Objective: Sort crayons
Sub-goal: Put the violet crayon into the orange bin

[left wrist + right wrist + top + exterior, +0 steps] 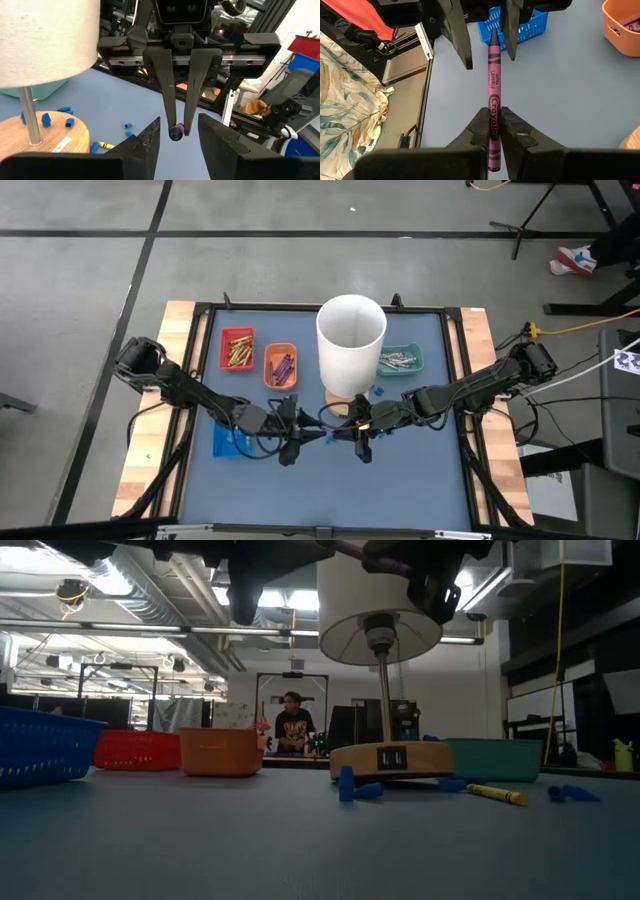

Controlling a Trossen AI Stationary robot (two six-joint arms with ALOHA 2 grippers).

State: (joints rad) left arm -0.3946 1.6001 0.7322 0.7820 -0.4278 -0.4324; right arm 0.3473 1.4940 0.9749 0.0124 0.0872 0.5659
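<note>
My right gripper (352,432) is shut on a purple crayon (492,75), held in the air in front of the white lamp (351,345). My left gripper (297,438) faces it from the table's left. It is open, and its two fingers (461,42) stand on either side of the crayon's pointed tip (492,34) without touching it. The crayon's tip also shows end-on in the left wrist view (175,133). A yellow crayon (497,794) lies flat on the table by the lamp's wooden base (390,760). My right gripper pinches the purple crayon between its two fingers on the paper wrapper (493,112), nearer the flat end than the tip. The fingers slant down from the table's right, and the crayon points toward my left gripper. It is tilted, its tip higher than its flat end, and clear of the table.
Behind the grippers stand a red tray (237,348) with gold-brown crayons, an orange tray (280,365) with purple ones and a teal tray (400,360) with grey ones. A blue tray (228,440) stands left of my left gripper. Small blue bits (358,787) lie around the lamp base.
</note>
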